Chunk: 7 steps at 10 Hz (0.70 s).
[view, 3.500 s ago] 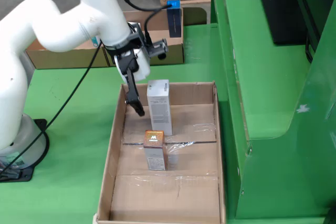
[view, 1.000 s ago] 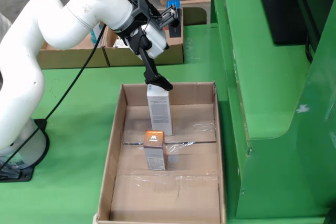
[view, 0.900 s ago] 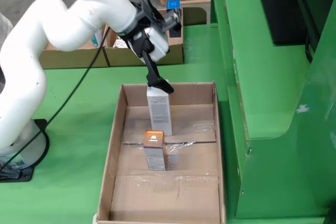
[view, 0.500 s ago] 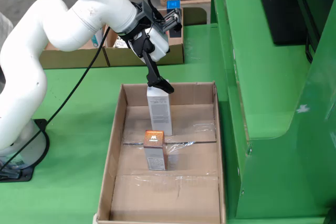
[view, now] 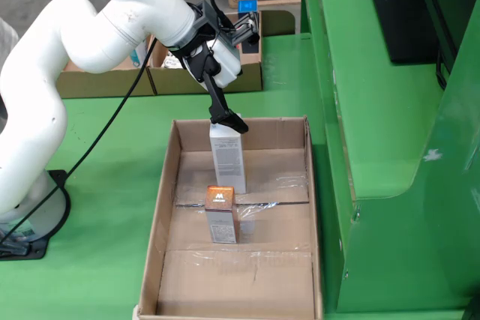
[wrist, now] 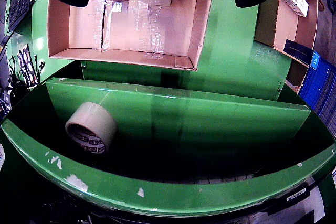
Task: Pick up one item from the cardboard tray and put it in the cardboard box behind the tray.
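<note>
Nothing had gone into the box at the far side yet; both items stood in the tray. My gripper hung at the top of the white carton, upright at the tray's far end, fingers spread wide in the view riding on it, holding nothing, I think. The small brown packet stood nearer

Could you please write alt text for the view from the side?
A white robot arm holds its gripper at the top of a tall white box standing in a cardboard tray; a shorter copper-topped box stands nearer.
</note>
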### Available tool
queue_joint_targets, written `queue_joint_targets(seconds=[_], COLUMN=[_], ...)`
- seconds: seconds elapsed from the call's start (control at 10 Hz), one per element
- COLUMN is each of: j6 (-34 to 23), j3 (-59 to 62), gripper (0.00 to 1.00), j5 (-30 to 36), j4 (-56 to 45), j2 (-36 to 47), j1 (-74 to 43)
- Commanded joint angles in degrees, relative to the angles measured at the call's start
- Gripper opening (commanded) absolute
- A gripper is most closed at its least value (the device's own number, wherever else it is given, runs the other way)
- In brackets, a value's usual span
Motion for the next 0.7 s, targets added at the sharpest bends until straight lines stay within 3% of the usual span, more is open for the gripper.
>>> queue_joint_targets(seconds=[0.0,0.6], j6=[0.17,0.39], j3=[1.49,1.49], gripper=[1.00,1.00], j5=[-0.22,-0.01], j4=[0.97,1.19], j2=[0.99,-0.06], j1=[0.09,-0.39])
